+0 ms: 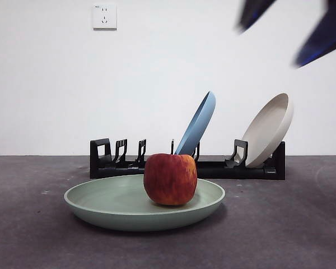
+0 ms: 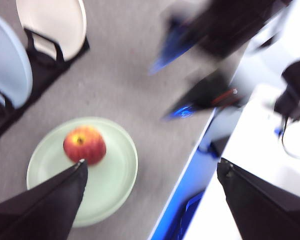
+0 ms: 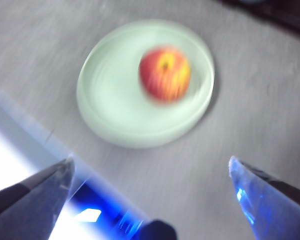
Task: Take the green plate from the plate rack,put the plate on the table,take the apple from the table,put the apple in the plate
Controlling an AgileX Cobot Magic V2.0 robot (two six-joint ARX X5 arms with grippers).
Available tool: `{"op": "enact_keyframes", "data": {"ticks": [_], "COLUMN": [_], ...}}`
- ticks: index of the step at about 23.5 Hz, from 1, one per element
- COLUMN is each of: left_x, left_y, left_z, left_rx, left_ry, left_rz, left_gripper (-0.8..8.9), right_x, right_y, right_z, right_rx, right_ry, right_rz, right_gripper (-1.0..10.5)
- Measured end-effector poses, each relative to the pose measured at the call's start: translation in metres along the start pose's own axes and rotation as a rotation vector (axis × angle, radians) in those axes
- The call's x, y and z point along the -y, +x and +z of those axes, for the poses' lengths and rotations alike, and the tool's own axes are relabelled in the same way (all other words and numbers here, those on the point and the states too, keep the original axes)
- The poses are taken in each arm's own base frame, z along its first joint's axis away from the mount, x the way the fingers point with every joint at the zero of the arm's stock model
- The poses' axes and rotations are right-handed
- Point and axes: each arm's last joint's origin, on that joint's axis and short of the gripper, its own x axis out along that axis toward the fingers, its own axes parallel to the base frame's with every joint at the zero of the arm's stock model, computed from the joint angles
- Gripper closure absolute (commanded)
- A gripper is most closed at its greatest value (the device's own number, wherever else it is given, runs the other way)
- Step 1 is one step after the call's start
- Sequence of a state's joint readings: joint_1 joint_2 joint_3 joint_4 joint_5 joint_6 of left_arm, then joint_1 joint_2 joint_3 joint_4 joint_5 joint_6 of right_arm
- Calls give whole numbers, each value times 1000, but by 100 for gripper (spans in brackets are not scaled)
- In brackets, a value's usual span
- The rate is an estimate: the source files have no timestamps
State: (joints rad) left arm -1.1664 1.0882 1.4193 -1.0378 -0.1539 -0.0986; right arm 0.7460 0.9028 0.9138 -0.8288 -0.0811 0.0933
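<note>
From the front, the apple [image 1: 170, 179] sits in the green plate [image 1: 109, 206], right of its centre, and the plate lies flat on the rough grey table [image 1: 280, 235]. Behind stands the black plate rack [image 1: 213, 167], holding a tilted blue plate [image 1: 199, 122] and a beige plate [image 1: 271, 128]; its left slots show bare. A white wall socket [image 1: 104, 16] hangs above. Blurred dark tips show at the top right corner.

My left wrist view shows my left gripper [image 2: 152, 175] spread wide, holding nothing, high over the plate [image 2: 112, 175] and apple [image 2: 84, 144]. Here the table's edge appears, and my other arm [image 2: 215, 35] as a blur.

My right wrist view shows my right gripper [image 3: 150, 172] also wide apart and empty, above the smooth round plate [image 3: 115, 105] and streaked apple [image 3: 165, 73].
</note>
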Motion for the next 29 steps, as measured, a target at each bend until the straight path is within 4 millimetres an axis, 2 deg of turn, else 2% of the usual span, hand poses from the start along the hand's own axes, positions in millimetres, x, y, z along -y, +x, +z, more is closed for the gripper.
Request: {"op": "enact_keyframes", "data": {"ticks": [3, 6, 7, 8, 11, 12, 13, 29], "left_x": [0, 1, 1, 2, 2, 2, 2, 2], "left_y": [0, -1, -1, -1, -1, -1, -1, -2], "left_z": [-7, -12, -12, -12, -13, -14, -14, -17], "left_rx": [-70, -124, -130, -133, -148, -154, -158, -184], "left_ry": [11, 14, 13, 12, 12, 13, 13, 12], "left_rz": [-2, -61, -84, -96, -114, -115, -116, -112], "left_gripper": [378, 392, 471, 542, 825, 818, 822, 817], "right_x": [-3, -4, -3, -3, -3, -3, -3, -4], "right_y": [-31, -44, -46, -47, -47, -47, -47, -47], "right_z": [-26, -41, -43, -44, -45, -45, -45, -43], "right_rx": [-53, -105, -116, -120, -122, -122, -121, -110], "right_ry": [8, 25, 29, 31, 42, 43, 45, 49], "right_rz": [99, 119, 118, 117, 117, 117, 117, 117], "right_gripper": [415, 416, 437, 491, 844, 980, 948, 946]}}
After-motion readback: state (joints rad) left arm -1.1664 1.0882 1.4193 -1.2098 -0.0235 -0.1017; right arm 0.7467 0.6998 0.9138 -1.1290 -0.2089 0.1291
